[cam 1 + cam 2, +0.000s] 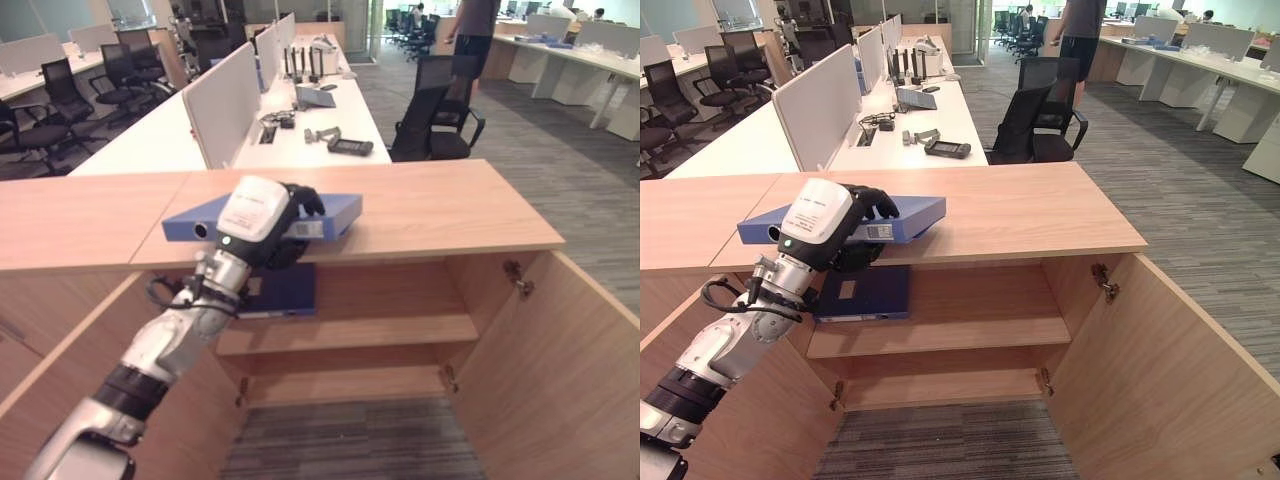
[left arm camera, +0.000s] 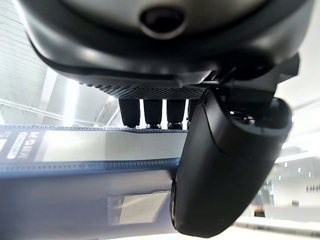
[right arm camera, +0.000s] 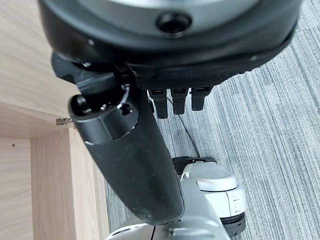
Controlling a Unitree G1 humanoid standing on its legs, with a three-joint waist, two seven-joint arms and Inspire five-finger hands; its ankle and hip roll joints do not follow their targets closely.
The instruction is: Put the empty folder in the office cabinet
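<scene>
Blue flat plastic folder (image 1: 262,215) is held just above the wooden worktop's (image 1: 440,205) front edge, overhanging it; the left hand (image 1: 265,222) clamps its spine, fingers above, thumb beneath, probably to lift it down to the open cabinet's shelf (image 1: 400,332).

text: none legible | folder (image 2: 90,150) spine label: print too blurred to read

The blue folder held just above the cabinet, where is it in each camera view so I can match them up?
Left eye view: blue folder is held tilted just above the cabinet top, left of centre, with the left hand curled over its front edge.
Right eye view: same folder, upper left of centre.
Left wrist view: its spine runs across, behind the fingers.
Right wrist view: not there.
Shared landmark: the left hand.
</scene>
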